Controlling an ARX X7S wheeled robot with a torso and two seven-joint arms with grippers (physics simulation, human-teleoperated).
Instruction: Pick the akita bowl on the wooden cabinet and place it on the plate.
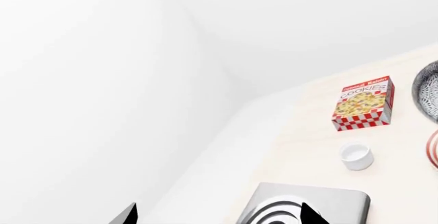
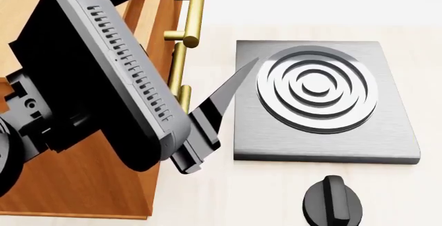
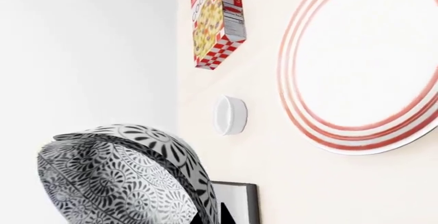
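One akita bowl (image 3: pixel 120 175) pinched in right hand (image 3: pixel 212 215), plate (image 3: pixel 362 65) nearby.

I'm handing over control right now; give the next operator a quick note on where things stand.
Left tool: open, empty, beside the burner.
Right tool: shut on the akita bowl, held tipped in the air short of the plate.
The plate is bare as far as it shows.
Done: bowl picked.
Left: carry it over the plate, level it, set it down, release.
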